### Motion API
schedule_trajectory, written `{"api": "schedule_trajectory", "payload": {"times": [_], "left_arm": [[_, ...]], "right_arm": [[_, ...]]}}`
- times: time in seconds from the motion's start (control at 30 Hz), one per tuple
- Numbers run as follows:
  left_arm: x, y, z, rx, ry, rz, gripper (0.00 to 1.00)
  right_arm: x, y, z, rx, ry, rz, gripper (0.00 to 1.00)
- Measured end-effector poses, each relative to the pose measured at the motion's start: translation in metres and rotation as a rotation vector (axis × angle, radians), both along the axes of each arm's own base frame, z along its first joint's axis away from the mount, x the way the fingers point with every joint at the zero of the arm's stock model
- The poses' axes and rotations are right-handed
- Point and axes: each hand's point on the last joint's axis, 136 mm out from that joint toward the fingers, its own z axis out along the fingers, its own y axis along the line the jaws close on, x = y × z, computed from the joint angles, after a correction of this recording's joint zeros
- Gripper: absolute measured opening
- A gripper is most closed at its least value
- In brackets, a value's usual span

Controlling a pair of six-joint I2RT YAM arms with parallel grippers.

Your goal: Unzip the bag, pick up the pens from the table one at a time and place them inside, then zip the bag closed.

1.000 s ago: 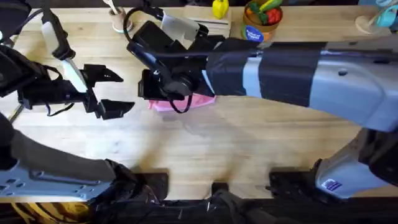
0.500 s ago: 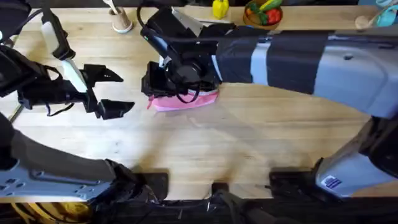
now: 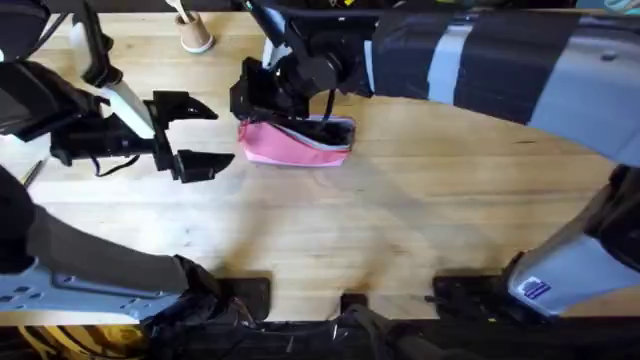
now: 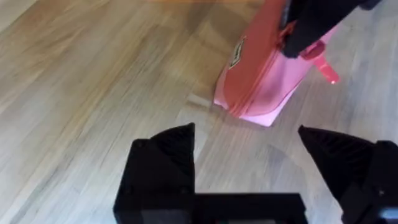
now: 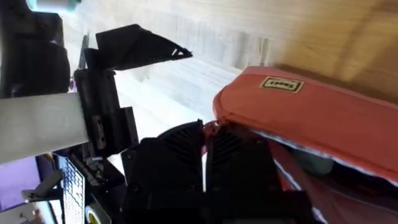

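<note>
Bag (image 3: 295, 143) lying crosswise on table (image 3: 400, 230), right gripper (image 3: 262, 92) pinched shut at its left end, left gripper (image 3: 197, 134) spread beside.

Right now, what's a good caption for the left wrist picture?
Open left fingers move above the table, facing the pink bag.

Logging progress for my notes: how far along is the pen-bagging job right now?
Part done: the bag shows a dark gap along its top, so it looks partly unzipped. In hand: the right gripper is shut at the bag's zipper end, while the left gripper moves, open, beside it. Left: any pens still out, then zipping closed.
</note>
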Motion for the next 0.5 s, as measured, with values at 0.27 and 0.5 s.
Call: {"api": "schedule_trajectory", "payload": {"times": [0.27, 0.5], "left_arm": [[0.019, -0.054, 0.0, 0.041, -0.142, -0.207, 0.993], [0.021, -0.071, 0.004, 0.027, -0.176, -0.26, 0.993]], "right_arm": [[0.003, -0.007, 0.001, 0.024, 0.041, 0.012, 0.03], [0.001, -0.008, -0.001, 0.02, 0.054, 0.016, 0.03]]}}
